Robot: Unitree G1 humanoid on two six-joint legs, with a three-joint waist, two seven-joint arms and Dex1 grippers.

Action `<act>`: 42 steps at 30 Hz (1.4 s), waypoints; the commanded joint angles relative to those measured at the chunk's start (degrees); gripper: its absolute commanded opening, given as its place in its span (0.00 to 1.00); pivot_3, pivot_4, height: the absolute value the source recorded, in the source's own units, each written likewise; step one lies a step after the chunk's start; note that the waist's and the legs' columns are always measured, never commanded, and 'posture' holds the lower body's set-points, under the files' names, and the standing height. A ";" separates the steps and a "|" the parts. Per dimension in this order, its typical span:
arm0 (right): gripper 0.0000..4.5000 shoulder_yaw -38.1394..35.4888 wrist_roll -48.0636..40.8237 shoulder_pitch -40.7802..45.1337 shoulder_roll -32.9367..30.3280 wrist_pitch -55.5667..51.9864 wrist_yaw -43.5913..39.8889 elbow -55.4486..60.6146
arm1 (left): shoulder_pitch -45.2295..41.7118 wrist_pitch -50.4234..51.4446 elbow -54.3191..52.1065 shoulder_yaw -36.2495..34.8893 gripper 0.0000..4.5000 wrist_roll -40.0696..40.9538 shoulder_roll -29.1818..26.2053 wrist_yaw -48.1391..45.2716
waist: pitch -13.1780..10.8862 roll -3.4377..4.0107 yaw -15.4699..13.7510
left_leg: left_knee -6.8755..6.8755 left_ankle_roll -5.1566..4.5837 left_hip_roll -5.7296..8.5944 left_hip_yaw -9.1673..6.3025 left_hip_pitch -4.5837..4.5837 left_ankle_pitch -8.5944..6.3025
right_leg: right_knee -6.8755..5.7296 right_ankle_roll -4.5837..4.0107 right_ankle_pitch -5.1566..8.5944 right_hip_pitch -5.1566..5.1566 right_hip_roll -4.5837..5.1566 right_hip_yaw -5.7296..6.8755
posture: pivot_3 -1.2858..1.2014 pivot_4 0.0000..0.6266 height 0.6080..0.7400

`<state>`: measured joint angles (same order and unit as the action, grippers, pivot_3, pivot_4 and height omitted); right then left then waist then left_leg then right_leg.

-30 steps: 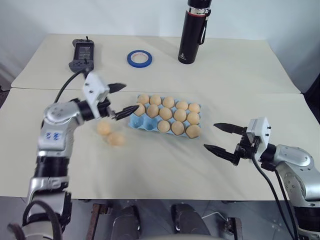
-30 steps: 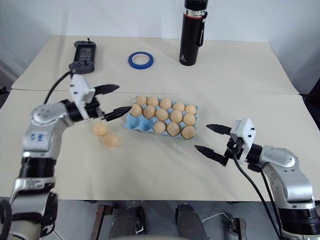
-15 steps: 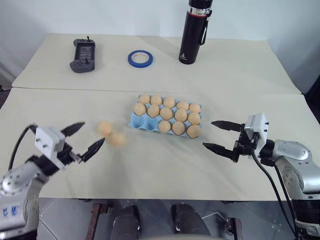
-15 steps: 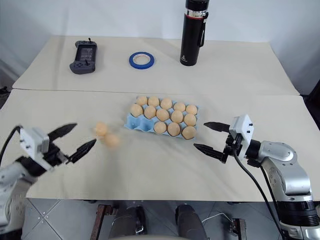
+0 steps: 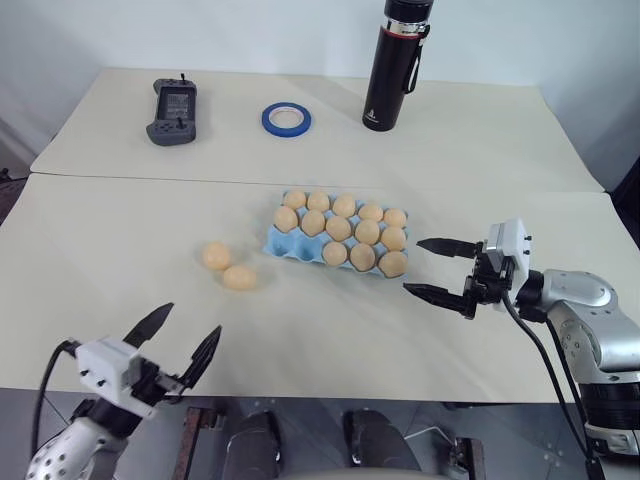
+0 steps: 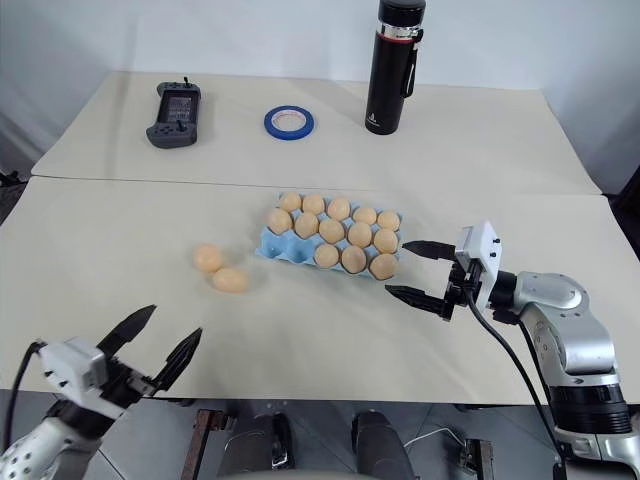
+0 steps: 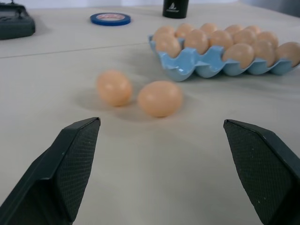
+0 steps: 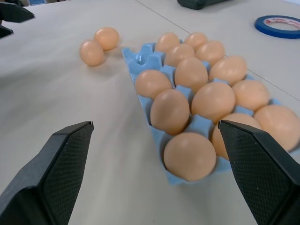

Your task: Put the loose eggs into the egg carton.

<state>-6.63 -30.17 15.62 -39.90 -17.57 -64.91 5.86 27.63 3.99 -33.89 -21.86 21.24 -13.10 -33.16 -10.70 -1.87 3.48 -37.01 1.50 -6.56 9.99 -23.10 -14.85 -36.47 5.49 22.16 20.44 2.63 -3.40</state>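
Just left of the egg carton [image 5: 337, 240], two loose eggs [image 5: 228, 267] lie side by side on the cream table [image 5: 300, 340], touching or nearly so, with bare cloth between them and the carton's near-left corner. The carton, a light blue tray, sits near the middle of the table, angled slightly, and most of its cups hold eggs; in the right wrist view two cups at the corner nearest the loose pair stand empty [image 8: 142, 58]. The left gripper [image 5: 178, 343] hangs low at the table's front edge, well apart from the loose eggs, its two black fingers spread wide and holding nothing; the stretch of table between it and the eggs is bare. The right gripper [image 5: 434, 268] sits just beside the carton's right end, fingers also spread wide, empty, pointing toward the tray without touching it. Farther back stand a black bottle [image 5: 395, 62], a blue tape ring [image 5: 286, 119] and a dark handheld controller [image 5: 172, 110], all well away from the eggs.
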 commanded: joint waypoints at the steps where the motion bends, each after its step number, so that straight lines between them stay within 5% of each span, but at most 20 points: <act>1: 1.00 0.28 0.22 1.63 -0.23 0.46 -0.52 -0.48 | -5.25 -0.25 0.16 5.76 1.00 -6.62 2.16 7.37 | 0.01 0.02 -0.07 | 0.00 -0.01 0.03 0.01 0.00 0.00 | 0.04 0.05 -0.03 -0.03 0.01 0.00 | 0.52 0.24 1.00; 5: 1.00 0.57 0.60 2.08 -0.12 0.77 -0.55 -0.95 | -11.29 -0.53 2.89 11.03 1.00 -10.69 4.15 11.73 | 0.02 0.03 -0.11 | -0.04 -0.28 0.04 0.05 -0.04 0.18 | 0.10 1.06 -0.57 -0.03 0.00 -0.02 | 0.52 0.24 1.00; 10: 1.00 0.39 0.65 1.13 -0.16 0.88 0.02 -0.15 | -20.32 -1.15 11.16 15.74 1.00 -16.05 4.75 16.03 | 0.05 0.14 -0.28 | 0.02 0.03 -0.10 0.04 -0.06 0.23 | 0.16 1.12 -0.59 0.08 -0.17 -0.01 | 0.52 0.24 1.00; 21: 1.00 -0.68 0.33 -1.37 -0.86 0.61 1.53 1.87 | -24.31 1.99 16.52 18.04 1.00 -17.00 3.80 17.99 | 0.06 0.16 -0.35 | -0.01 0.17 -0.16 0.14 -0.08 0.13 | 0.15 1.21 -0.60 0.17 -0.21 -0.01 | 0.52 0.24 1.00; 29: 1.00 -1.19 0.66 -2.29 -1.25 0.66 2.31 2.36 | -22.67 5.98 14.60 18.53 0.53 -14.47 2.42 15.80 | 0.07 0.17 -0.36 | -0.02 0.17 -0.16 0.14 -0.06 0.14 | 0.11 1.21 -0.60 0.14 -0.19 -0.01 | 0.52 0.24 1.00; 42: 1.00 -1.41 0.94 -2.39 -1.29 0.76 2.58 2.22 | -25.21 9.45 3.01 21.94 0.47 -8.79 3.39 14.44 | 0.07 0.17 -0.47 | -0.02 0.16 -0.14 0.15 -0.06 0.14 | 0.11 1.21 -0.60 0.11 -0.17 -0.02 | 0.52 0.24 1.00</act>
<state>-6.62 -28.92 12.91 -40.07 -17.50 -62.29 6.49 4.86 11.57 -27.21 -0.66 10.66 -9.99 -19.01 -10.63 -1.70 3.01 -37.04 1.65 -6.69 10.12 -23.17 -14.70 -36.36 6.70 21.55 20.53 2.45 -3.41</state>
